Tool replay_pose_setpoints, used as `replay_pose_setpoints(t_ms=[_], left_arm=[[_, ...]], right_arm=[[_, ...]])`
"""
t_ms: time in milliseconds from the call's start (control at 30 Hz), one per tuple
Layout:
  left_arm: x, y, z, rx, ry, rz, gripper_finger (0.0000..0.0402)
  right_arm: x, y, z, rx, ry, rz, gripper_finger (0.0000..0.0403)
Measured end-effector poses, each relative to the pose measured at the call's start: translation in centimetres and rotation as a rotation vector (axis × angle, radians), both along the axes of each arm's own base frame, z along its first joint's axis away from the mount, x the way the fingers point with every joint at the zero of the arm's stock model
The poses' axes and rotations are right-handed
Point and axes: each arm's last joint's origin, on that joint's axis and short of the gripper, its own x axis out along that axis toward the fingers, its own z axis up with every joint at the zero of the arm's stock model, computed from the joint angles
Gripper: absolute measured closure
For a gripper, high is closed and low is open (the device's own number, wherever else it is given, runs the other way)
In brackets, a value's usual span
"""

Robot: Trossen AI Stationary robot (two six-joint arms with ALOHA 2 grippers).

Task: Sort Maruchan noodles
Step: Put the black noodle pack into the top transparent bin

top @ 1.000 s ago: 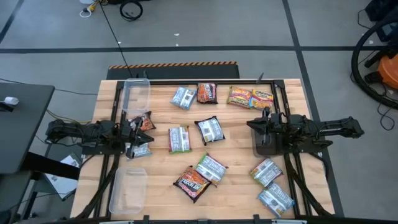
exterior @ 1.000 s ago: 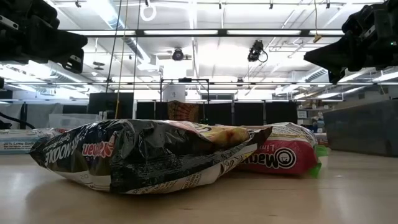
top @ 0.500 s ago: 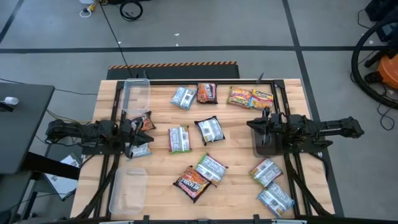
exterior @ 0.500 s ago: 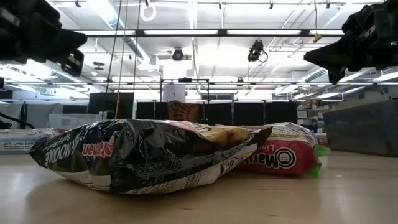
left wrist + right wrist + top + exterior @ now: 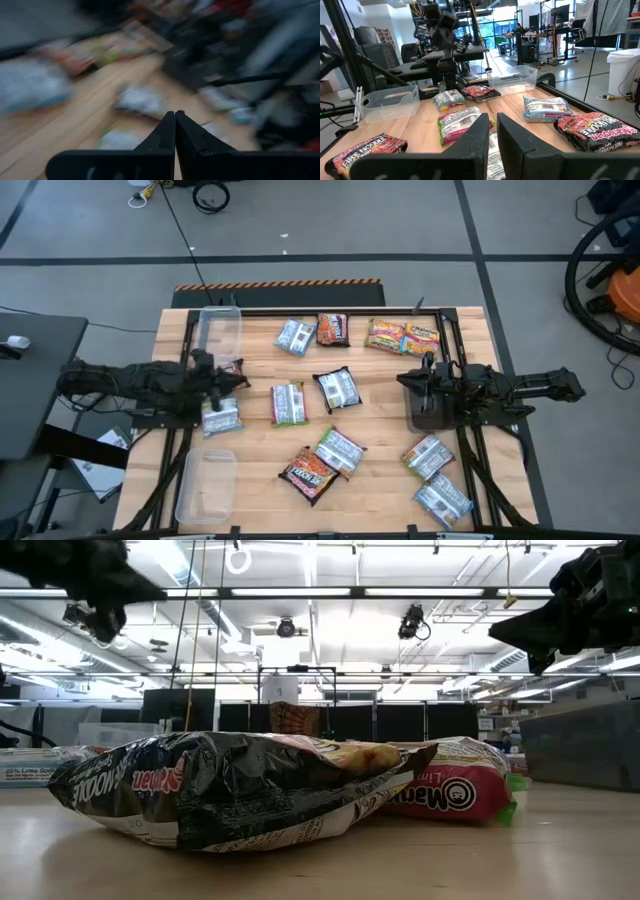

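Note:
Several Maruchan packets lie flat on the wooden table: blue-white (image 5: 295,336), brown-orange (image 5: 333,329), two yellow-red (image 5: 385,335), green-white (image 5: 288,403), and a brown-orange one (image 5: 310,473) overlapping a green-white one (image 5: 340,450). My left gripper (image 5: 242,380) hovers shut over a brown-orange packet (image 5: 233,367) at the table's left, with a blue-white packet (image 5: 220,417) just nearer. Its fingertips (image 5: 175,114) meet, with nothing between them. My right gripper (image 5: 403,380) waits above the table's right side, its fingers (image 5: 492,120) slightly apart.
Two clear bins stand along the left edge, one far (image 5: 220,332) and one near (image 5: 207,485). A dark tray (image 5: 432,410) sits under my right arm. More packets (image 5: 427,457) (image 5: 443,502) lie at the near right. Bare wood shows between the packet groups.
My left gripper has risen and swung toward the table's far edge, from above the blue-white packet to above the brown-orange one. The blue-white packet now shows uncovered on the table. The left wrist view is blurred by the motion.

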Motion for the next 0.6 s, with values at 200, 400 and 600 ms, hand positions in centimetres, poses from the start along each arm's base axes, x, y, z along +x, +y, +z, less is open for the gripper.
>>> replay_pose_setpoints(t_ms=[200,400,600], left_arm=[[2.1,-0.1,5.4,-0.007,0.227,0.114,0.0397],[5.7,-0.3,8.7,-0.028,0.626,0.194,0.0398],[9.5,0.3,5.9,-0.041,0.965,0.291,0.0355]], right_arm=[[0.0,0.0,0.0,0.000,0.000,0.000,0.0360],[0.0,0.0,0.0,0.000,0.000,0.000,0.0360],[0.0,0.0,0.0,0.000,0.001,-0.001,0.0360]])
